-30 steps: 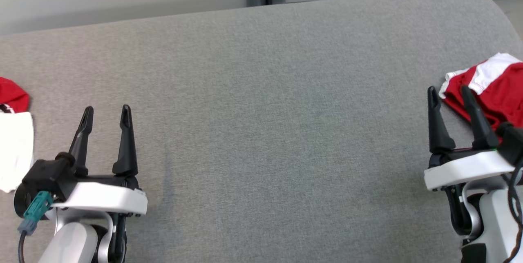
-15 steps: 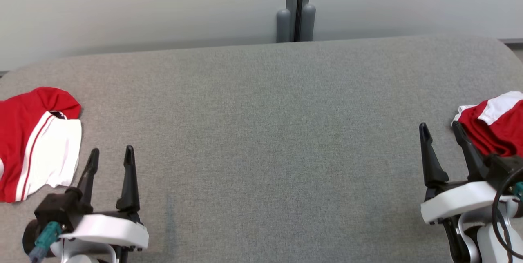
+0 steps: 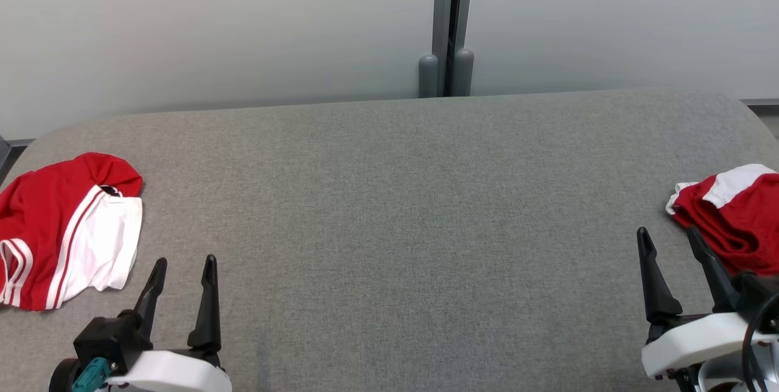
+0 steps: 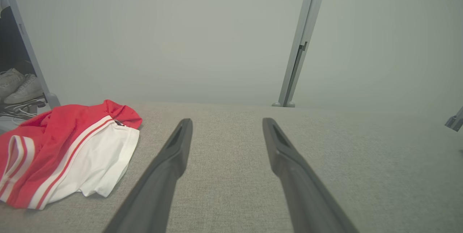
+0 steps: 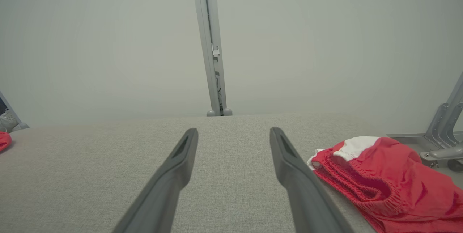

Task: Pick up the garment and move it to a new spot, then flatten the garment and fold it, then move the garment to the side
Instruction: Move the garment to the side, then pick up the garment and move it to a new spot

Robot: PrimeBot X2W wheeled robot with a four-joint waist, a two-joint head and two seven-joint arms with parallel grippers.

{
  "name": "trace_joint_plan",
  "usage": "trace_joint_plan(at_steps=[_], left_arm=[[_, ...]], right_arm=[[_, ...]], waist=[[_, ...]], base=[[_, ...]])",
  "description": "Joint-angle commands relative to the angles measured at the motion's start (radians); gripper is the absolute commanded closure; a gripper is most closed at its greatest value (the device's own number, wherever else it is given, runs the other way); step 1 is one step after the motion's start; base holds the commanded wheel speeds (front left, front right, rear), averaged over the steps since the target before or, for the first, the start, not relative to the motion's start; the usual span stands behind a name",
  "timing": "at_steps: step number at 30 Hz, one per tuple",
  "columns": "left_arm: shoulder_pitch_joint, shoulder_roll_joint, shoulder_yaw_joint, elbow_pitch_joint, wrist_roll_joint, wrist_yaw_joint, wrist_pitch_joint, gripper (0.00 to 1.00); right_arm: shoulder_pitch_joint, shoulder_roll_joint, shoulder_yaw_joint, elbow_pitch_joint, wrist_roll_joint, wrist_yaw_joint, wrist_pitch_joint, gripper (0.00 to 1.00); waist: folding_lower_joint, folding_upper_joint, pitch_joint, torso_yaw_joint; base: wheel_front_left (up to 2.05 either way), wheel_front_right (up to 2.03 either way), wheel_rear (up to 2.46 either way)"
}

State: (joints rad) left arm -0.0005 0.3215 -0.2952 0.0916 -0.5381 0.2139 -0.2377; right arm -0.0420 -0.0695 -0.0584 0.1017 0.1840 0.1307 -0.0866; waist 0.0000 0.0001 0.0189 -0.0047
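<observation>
Step judged: pick-up, not yet begun. Crumpled garment (image 3: 739,227) lies at right edge of table (image 3: 389,227), just beside right hand (image 3: 666,231); second garment (image 3: 67,231) lies at left edge. Next move calls for right hand reaching right, down onto bunched cloth. Both hands low at near edge, fingers pointing far, spread wide, empty; left hand (image 3: 185,259) near second garment.

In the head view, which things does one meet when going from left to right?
Left garment → left gripper → grey post → right garment
</observation>
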Motion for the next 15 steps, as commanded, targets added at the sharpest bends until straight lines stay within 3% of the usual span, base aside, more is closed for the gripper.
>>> trace_joint_plan(at_steps=[1, 15], left_arm=[[0.018, 0.005, -0.001, -0.001, 0.004, 0.006, 0.001, 0.0], [0.029, 0.023, -0.016, -0.009, 0.006, 0.01, 0.016, 0.0]], right_arm=[[0.021, -0.001, -0.006, -0.017, -0.006, 0.0, 0.008, 0.0], [0.11, 0.011, -0.04, -0.118, -0.029, 0.0, 0.06, 0.0]], waist=[[0.0, -0.0001, -0.008, 0.004], [0.0, -0.0001, -0.029, 0.008]], base=[[0.0, 0.0, 0.0], [0.0, 0.0, 0.0]])
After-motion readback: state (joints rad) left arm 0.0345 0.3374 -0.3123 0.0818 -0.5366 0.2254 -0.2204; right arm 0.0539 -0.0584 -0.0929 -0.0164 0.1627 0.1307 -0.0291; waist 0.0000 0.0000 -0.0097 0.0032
